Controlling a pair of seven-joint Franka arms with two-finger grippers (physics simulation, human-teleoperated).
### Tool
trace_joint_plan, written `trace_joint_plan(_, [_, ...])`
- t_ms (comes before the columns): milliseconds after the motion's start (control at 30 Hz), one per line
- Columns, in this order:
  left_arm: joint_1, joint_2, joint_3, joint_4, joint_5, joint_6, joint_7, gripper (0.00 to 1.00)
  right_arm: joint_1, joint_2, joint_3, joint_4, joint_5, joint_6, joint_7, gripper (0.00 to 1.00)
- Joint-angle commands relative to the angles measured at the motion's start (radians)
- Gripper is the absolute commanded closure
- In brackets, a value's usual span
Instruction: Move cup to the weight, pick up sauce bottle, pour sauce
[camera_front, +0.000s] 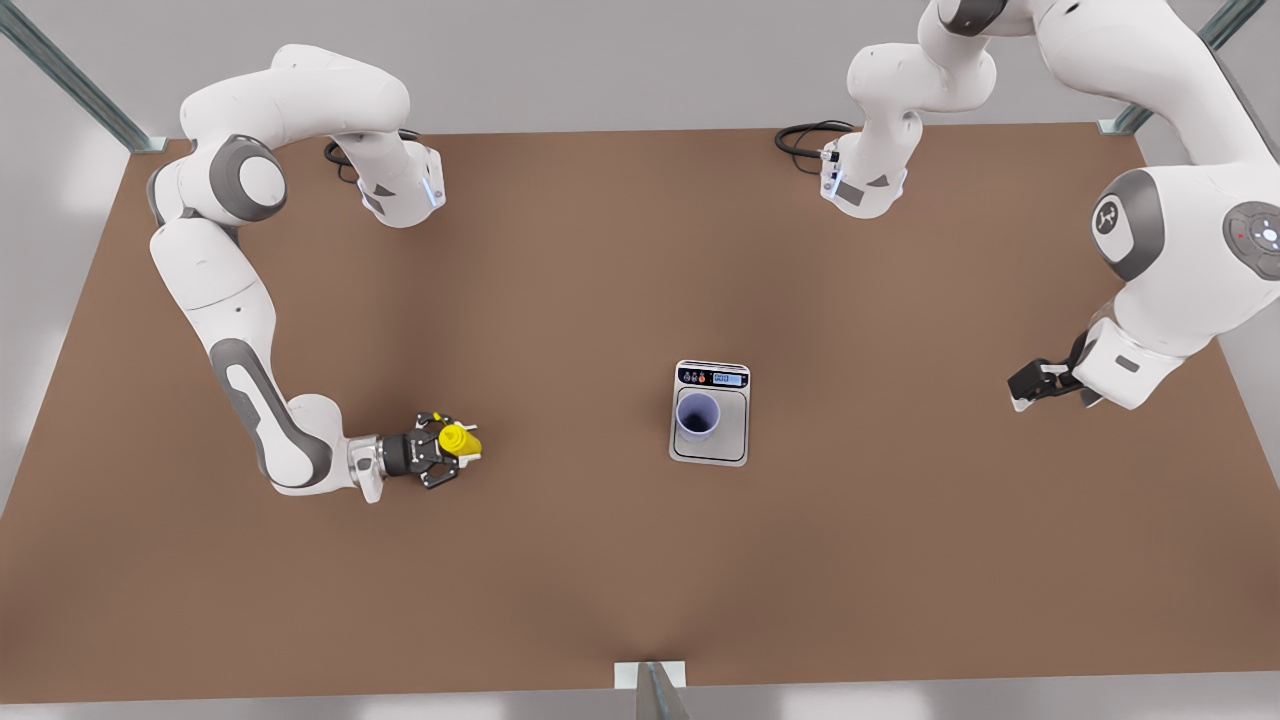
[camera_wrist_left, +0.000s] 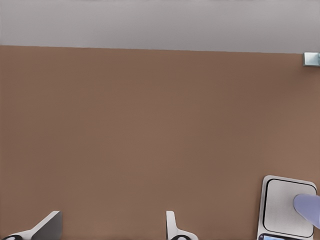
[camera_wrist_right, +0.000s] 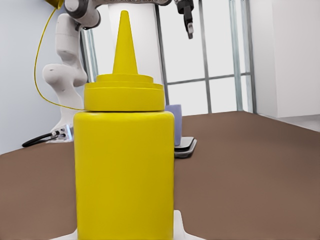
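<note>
Brown table (camera_front: 600, 250), lower left: sauce bottle (camera_front: 459, 438) flanked by right gripper (camera_front: 462, 444), clamping impossible to tell, likely to tip if lifted loose; left gripper (camera_front: 1022, 388) apart, waiting at right.

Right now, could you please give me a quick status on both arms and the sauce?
Right gripper around the upright sauce bottle, on the table. Left gripper waits empty, jaws open. Cup already on the weight. Path between looks clear.
</note>
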Motion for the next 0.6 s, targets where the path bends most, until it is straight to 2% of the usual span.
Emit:
trace_joint_plan(0, [0.001, 0.000, 0.000, 0.000, 0.000, 0.000, 0.000, 0.00, 0.000, 0.000, 0.000, 0.000, 0.000, 0.000, 0.000, 0.38])
trace_joint_plan(33, [0.001, -0.002, 0.000, 0.000, 0.000, -0.002, 0.000, 0.00, 0.000, 0.000, 0.000, 0.000, 0.000, 0.000, 0.003, 0.23])
trace_joint_plan(67, [0.000, -0.002, 0.000, 0.001, 0.000, -0.002, 0.000, 0.00, -0.002, 0.000, 0.000, 0.000, 0.000, -0.001, 0.005, 0.12])
trace_joint_plan(100, [0.001, -0.002, 0.002, 0.001, 0.000, -0.002, 0.000, 0.00, -0.002, 0.000, 0.000, 0.000, 0.002, -0.001, 0.005, 0.09])
trace_joint_plan(333, [0.001, 0.000, 0.002, 0.000, 0.000, 0.000, 0.000, 0.00, -0.002, 0.000, 0.000, -0.002, 0.002, -0.001, 0.008, 0.09])
trace_joint_plan(367, [0.000, -0.002, 0.000, 0.001, 0.000, 0.001, 0.000, 0.00, -0.005, 0.000, 0.000, -0.002, 0.000, -0.006, 0.012, 0.00])
trace_joint_plan(533, [0.001, 0.000, 0.002, 0.001, 0.000, 0.001, 0.000, 0.00, -0.057, -0.011, -0.009, -0.014, -0.013, -0.018, 0.019, 0.00])
trace_joint_plan(567, [0.001, 0.000, 0.002, 0.000, 0.000, 0.001, 0.000, 0.00, -0.071, -0.023, -0.043, -0.014, -0.049, -0.055, 0.020, 0.00])
